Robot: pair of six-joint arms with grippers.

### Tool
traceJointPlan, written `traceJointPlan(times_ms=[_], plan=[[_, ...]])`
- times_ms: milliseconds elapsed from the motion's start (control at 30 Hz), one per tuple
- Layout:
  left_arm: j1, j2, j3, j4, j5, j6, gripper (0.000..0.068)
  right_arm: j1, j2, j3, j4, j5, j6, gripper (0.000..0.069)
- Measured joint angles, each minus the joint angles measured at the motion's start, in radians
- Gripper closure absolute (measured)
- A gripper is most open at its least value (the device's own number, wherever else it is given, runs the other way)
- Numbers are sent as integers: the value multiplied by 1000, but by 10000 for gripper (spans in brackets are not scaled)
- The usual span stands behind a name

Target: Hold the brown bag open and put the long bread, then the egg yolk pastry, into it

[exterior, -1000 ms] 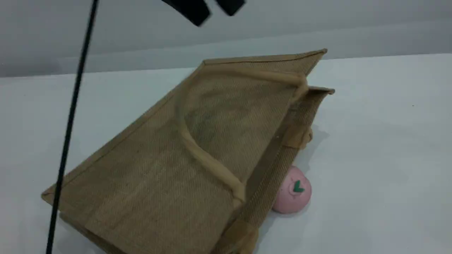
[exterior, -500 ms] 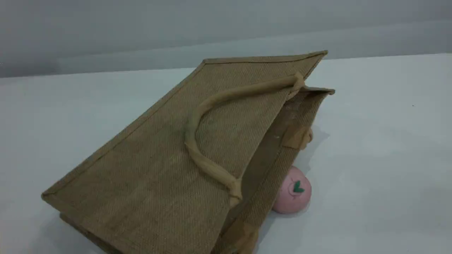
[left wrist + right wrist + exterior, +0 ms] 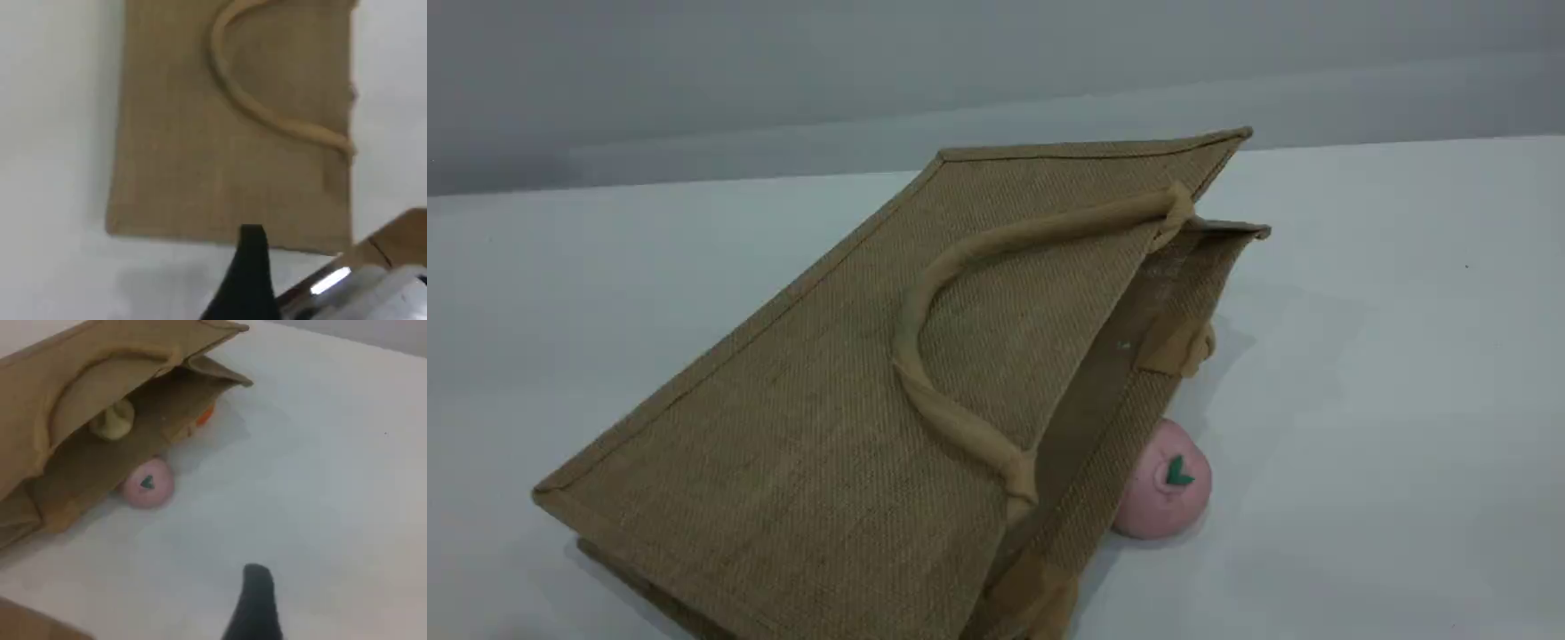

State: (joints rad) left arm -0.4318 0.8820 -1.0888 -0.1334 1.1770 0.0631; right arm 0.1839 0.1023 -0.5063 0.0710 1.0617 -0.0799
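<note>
With both arms gone from the scene view since a second ago, the brown bag lies released on its side on the table, mouth beside the pink ball, while left gripper and right gripper hover wide and empty, suggesting loading is over.

The brown bag lies on its side on the worktop, mouth toward the right, one handle on top. A ball touches its lower rim.
</note>
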Motion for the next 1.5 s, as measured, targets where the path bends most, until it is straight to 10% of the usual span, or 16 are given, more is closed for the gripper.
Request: traceJointPlan(times_ms=[200,533,1200,1500], plan=[[0,-297,300,133,-63,-98,92,0,0,-1,0,2,1,176],[0,-683,573,133,-108,-102,93,0,0,-1,0,3,1,176],[4,-819,585,133,-97,-98,93,-205,-104,-1,4,5,1,176],[280,-852,584,133,-97,-96,93,-205,-102,-1,5,5,1,177]])
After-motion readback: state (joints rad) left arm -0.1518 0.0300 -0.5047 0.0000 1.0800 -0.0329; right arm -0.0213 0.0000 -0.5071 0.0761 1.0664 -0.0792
